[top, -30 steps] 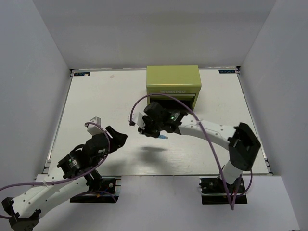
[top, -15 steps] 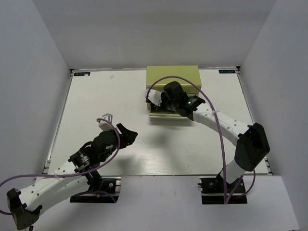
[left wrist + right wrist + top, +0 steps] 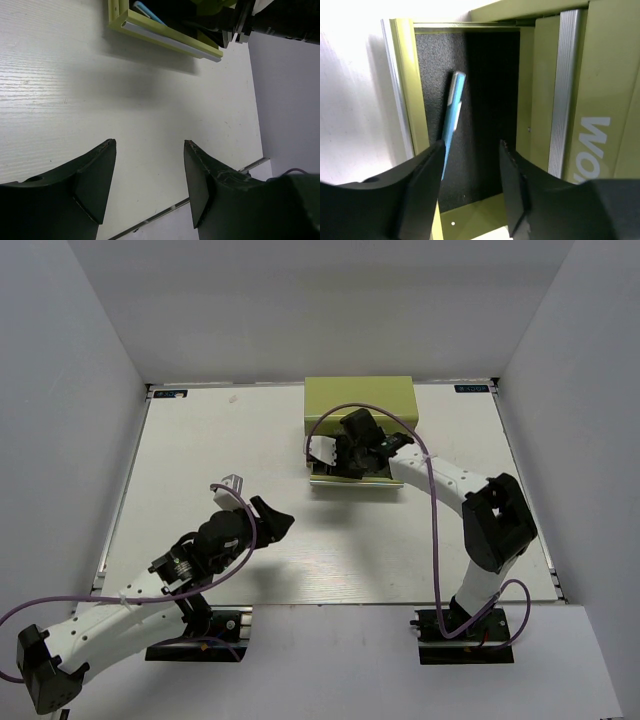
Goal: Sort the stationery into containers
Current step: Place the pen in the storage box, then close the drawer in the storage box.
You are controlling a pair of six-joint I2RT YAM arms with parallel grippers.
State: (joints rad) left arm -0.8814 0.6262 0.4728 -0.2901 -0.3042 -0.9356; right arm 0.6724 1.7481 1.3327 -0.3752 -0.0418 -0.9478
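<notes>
Slim light-blue plastic marker pen with a pale clip: down inside the pulled-out drawer of the lime-green metal chest, lying slanted close along the front wall, far end towards the left side. No other pens visible anywhere in these views.

Directly above, right hand: fingers spread wide, gripping nothing, one black fingertip overlapping the pen's near end in the wrist view. Whether touching or merely in front, cannot tell.

Likely hazards from here:
- Snagging the pen on the way out, if that fingertip is in contact. Smooth round barrel, so prone to roll or tip up against the wall.
- Jamming on closing, should the pen ride up over the thin sheet-metal rim.
- Knocking the light chest backwards with a careless push on the drawer front.

Surfaces: black speckled liner on the drawer floor, felt-like, probably some grip. Brushed silver handle strip along the drawer front, straight and hard-edged. White lettering on matte green paint. White wood-grain bench, flat and faintly ridged.

Left hand: well apart from the chest, above bare bench, dark fingers parted, empty.
</notes>
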